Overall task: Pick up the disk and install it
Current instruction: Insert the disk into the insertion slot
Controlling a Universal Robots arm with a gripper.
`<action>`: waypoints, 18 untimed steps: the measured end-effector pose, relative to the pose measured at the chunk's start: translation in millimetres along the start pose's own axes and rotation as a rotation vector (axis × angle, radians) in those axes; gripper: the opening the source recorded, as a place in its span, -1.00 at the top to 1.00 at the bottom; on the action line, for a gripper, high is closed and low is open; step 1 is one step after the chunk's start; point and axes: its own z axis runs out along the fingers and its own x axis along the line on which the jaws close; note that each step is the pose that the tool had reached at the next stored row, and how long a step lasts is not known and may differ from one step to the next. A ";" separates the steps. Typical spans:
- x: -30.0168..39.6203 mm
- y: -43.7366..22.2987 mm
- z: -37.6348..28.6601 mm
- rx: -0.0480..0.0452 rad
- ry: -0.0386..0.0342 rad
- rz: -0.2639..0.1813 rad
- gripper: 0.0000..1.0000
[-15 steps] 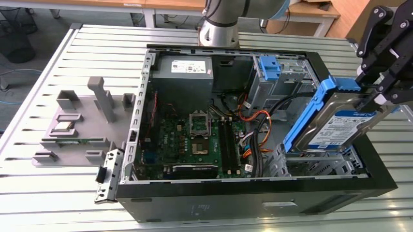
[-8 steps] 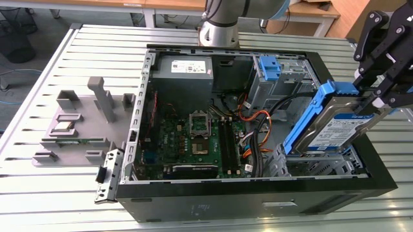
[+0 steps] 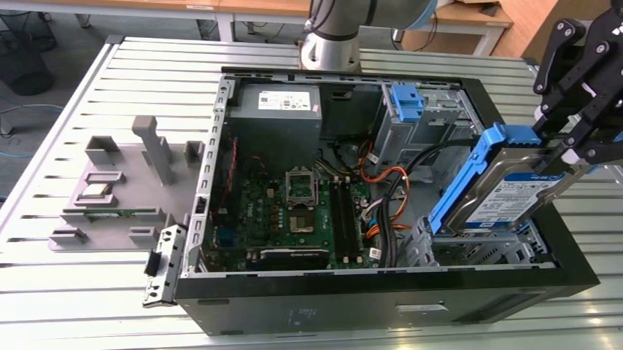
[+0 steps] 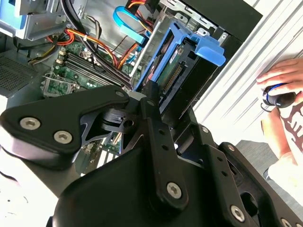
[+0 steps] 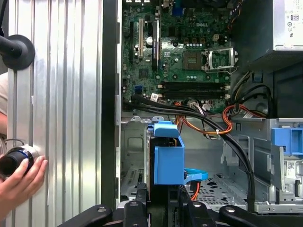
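Gripper: The gripper (image 3: 570, 149) hangs over the near corner of the computer case (image 3: 389, 295), on the exterior view's right.
Jaws: They pinch the top end of the disk, one on each side, so it cannot drop.
Disk: The disk (image 3: 506, 193) is up in the air, held by the gripper. It is upright, with its low end pointing down at the drive cage (image 3: 486, 251) in that same corner. I cannot tell if the low end touches the cage.
Why upright: I think this aims the low end at the cage's opening.
Blue frame: The blue frame (image 3: 465, 186) wraps the disk's edges. It is likely there so the disk can slide into the cage and stay put.
Case: It lies flat on the table (image 3: 78, 292) with its open side up. That lets the arm reach in from above, I think.
Inside: The green board (image 3: 292, 211) sits in the middle. The grey power box (image 3: 277, 102) is at a far corner, well apart from the disk. The orange wires (image 3: 384, 179) run just beside the cage.
Hand: A person's hand (image 5: 19, 182) rests on a small round black thing (image 5: 13, 161) on the table, near the case but not touching it.
Work so far: The disk is picked up. It is not yet down in the cage.
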 end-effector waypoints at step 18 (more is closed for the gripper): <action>-0.7 0.0 2.2 0.0000 -0.0087 0.045 0.30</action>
